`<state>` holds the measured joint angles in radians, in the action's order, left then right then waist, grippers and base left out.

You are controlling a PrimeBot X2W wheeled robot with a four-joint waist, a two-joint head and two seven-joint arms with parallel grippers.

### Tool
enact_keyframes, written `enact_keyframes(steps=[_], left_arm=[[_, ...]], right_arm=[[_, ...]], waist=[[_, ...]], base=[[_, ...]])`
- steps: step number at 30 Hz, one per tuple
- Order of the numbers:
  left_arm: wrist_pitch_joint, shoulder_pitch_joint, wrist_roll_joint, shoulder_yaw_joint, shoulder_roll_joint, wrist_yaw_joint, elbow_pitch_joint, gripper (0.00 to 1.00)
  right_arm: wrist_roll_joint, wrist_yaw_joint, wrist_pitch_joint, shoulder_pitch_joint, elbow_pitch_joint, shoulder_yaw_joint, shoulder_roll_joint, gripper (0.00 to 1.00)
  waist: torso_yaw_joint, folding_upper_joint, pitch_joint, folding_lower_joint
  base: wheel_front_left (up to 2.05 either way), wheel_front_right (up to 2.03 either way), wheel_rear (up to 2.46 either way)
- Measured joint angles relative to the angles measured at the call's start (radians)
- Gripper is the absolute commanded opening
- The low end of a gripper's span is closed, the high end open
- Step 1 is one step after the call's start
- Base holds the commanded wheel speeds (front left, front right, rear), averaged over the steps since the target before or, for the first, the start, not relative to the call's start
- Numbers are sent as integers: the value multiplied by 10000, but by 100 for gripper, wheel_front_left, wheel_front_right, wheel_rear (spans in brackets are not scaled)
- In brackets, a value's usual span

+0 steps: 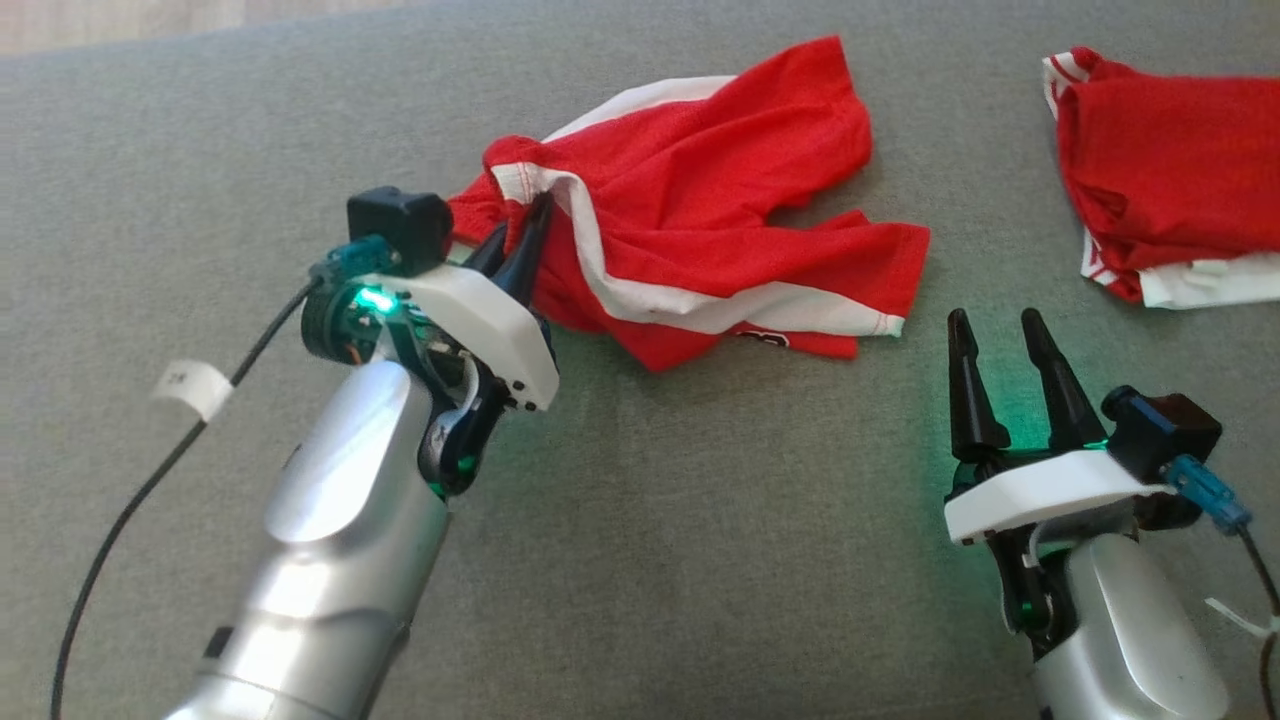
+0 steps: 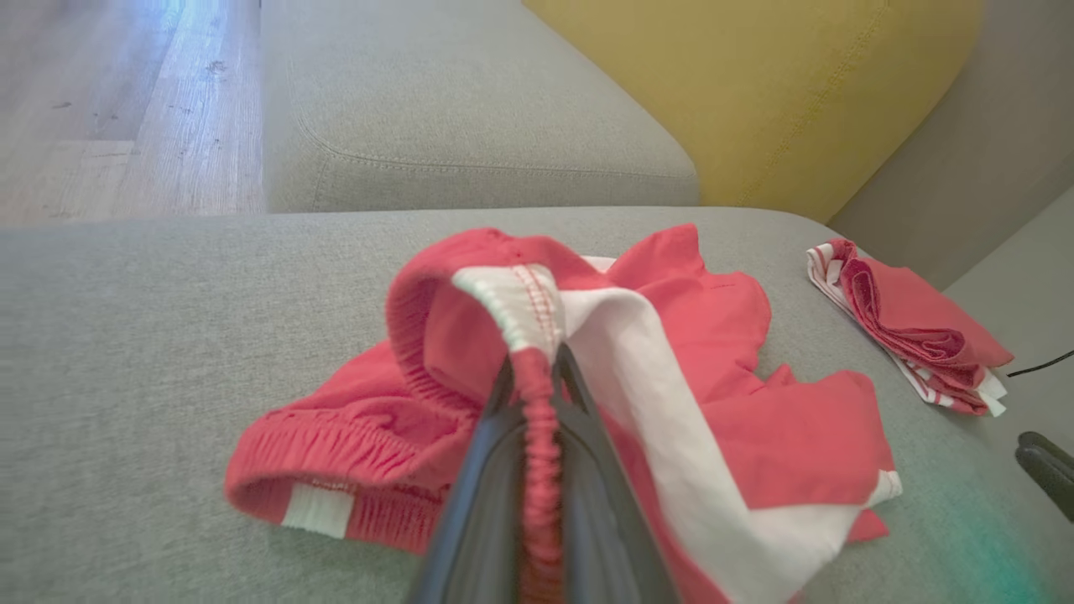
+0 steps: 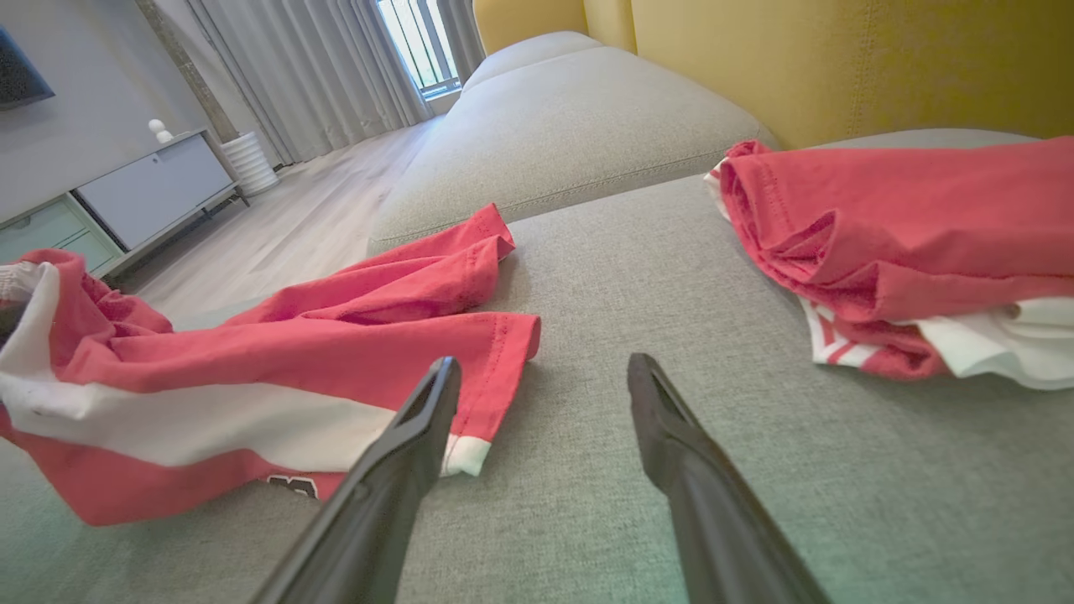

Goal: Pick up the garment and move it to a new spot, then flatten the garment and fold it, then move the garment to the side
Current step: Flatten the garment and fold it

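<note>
Glossy silver forearms (image 1: 340, 520) end in white plastic wrist plates (image 1: 480, 320) carrying long tapered black fingers (image 1: 965, 390), boxy black cameras (image 1: 400, 225), teal plugs (image 1: 1205, 490) and green lights (image 1: 372, 298); a thin black cable (image 1: 268, 340) bears a white tag (image 1: 195, 388).

folded red cloth (image 1: 1170, 170) lies on the grey cushion (image 1: 700, 550) below a yellow backrest (image 2: 755, 84).

Quick headcount from where I'm standing: two red-and-white garments, so one crumpled garment (image 1: 700, 200) and one folded garment (image 1: 1170, 190). Two robot arms, meaning a left end effector (image 1: 540, 205) and a right end effector (image 1: 995, 320), two dark fingers (image 1: 1050, 385) apiece, four in all. Two black camera boxes (image 1: 400, 225), one per wrist. Two black cables (image 1: 130, 500), with one white paper tag (image 1: 195, 385) on the left one. Three grey seat cushions (image 3: 671, 252) in a row, and one yellow backrest (image 3: 797, 59).
</note>
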<state>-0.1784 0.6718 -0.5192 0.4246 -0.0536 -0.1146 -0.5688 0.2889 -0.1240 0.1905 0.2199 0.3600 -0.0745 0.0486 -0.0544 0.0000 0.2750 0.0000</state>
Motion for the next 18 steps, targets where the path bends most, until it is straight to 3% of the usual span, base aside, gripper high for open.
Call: enact_keyframes(steps=[10, 18], left_arm=[[157, -902, -2, 286, -79, 15, 1018, 0], [121, -1656, 0, 385, -598, 61, 2017, 0]], right_arm=[[-228, 0, -272, -52, -17, -69, 0, 100], [-809, 0, -1005, 5, 489, -146, 0, 100]], waist=[[533, 0, -324, -1], [914, 0, -380, 0]], base=[[0, 0, 0], [0, 0, 0]])
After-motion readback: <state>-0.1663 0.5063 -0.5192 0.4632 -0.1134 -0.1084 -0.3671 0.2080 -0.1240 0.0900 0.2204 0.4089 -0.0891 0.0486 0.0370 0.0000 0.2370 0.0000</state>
